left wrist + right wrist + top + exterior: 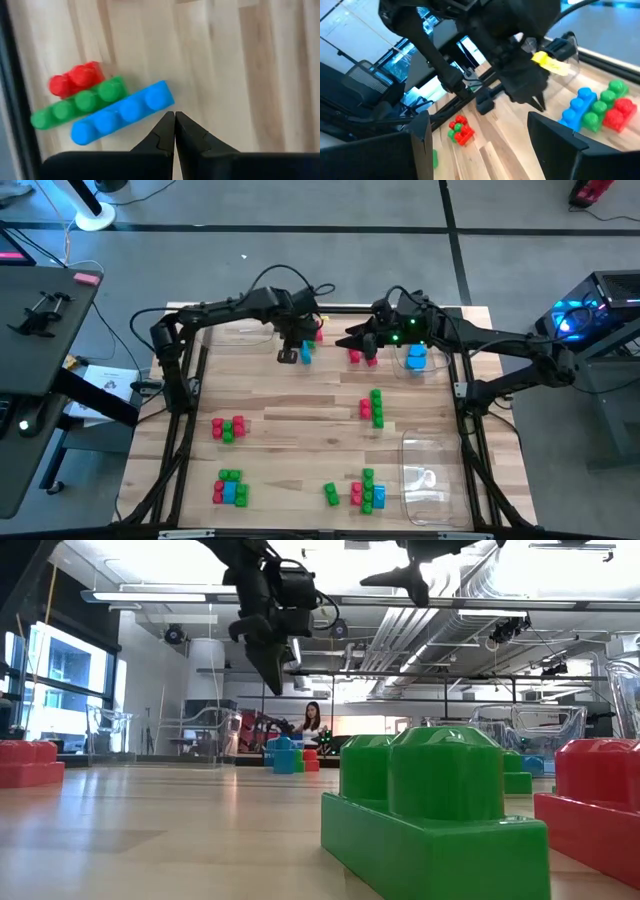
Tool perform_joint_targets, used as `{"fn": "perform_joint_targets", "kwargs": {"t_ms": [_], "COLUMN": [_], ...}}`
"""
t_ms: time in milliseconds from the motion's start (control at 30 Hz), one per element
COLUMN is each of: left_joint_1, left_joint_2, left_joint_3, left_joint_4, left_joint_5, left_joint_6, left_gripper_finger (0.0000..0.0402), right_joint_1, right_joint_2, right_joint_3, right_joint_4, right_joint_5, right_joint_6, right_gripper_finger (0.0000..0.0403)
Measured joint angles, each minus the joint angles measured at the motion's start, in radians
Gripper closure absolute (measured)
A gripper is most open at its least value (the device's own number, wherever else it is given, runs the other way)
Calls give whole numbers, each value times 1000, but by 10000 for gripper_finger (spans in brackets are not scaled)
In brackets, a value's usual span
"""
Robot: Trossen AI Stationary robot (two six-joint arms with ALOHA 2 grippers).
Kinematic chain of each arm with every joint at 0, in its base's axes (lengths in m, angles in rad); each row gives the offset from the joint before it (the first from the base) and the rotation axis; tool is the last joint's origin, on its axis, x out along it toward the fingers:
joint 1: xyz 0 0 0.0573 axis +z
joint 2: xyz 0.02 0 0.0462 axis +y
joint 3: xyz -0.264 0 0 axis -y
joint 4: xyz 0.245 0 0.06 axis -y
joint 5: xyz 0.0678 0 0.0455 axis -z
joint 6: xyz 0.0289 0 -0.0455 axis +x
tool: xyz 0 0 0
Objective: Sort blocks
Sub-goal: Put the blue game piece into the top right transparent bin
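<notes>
A cluster of blocks lies on the table at the far middle: a blue row (120,112), a green row (80,102) and a red one (75,80), side by side. The same cluster (310,340) shows in the right wrist view (595,107). My left gripper (174,116) is shut and empty. It points down, raised above the table (272,680), just beside the blue row's end (292,350). My right gripper (352,340) hangs open and higher up (390,580), to the right of the cluster, with nothing between its fingers (485,135).
Red blocks (360,358) and blue blocks (415,358) lie under the right arm. Mixed groups sit at mid-table (372,408), (228,428) and along the near edge (230,488), (366,492). A clear tray (430,470) stands near right. Bare wood lies mid-table.
</notes>
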State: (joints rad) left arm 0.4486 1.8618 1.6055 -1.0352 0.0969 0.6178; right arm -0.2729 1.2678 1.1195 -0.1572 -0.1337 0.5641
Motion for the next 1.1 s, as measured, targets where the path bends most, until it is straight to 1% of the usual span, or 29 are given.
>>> {"fn": "perform_joint_targets", "kwargs": {"t_ms": [67, 133, 200, 300, 433, 500, 567, 633, 733, 1100], "left_joint_1": [2, -8, -26, -47, -67, -79, -86, -93, -98, -74], "left_joint_2": [-1, 0, 0, 0, 13, 27, 48, 69, 98, 158], "left_joint_3": [-7, -9, -9, -9, -9, -9, -9, -9, -10, -10], "left_joint_4": [19, 22, 37, 74, 165, 181, 160, 130, 90, 103], "left_joint_5": [-17, -29, -60, -96, -134, -157, -159, -160, -158, -156], "left_joint_6": [41, 99, 153, 211, 207, 196, 193, 192, 204, 218], "left_gripper_finger": [384, 361, 332, 275, 202, 173, 153, 141, 136, 135], "right_joint_1": [0, 0, 0, -1, -2, -2, -2, -2, -1, -2], "right_joint_2": [0, 0, 0, 0, 0, 0, 0, 0, 0, 0], "right_joint_3": [0, 0, 0, 0, 0, 0, 0, 0, 0, 0], "right_joint_4": [9, 16, 20, 31, 31, 31, 30, 30, 29, 28], "right_joint_5": [0, 0, 2, 4, 5, -3, -24, -39, -42, -42], "right_joint_6": [-18, -34, -49, -71, -75, -74, -70, -69, -68, -68], "right_gripper_finger": [190, 190, 190, 190, 190, 190, 190, 190, 190, 190]}}
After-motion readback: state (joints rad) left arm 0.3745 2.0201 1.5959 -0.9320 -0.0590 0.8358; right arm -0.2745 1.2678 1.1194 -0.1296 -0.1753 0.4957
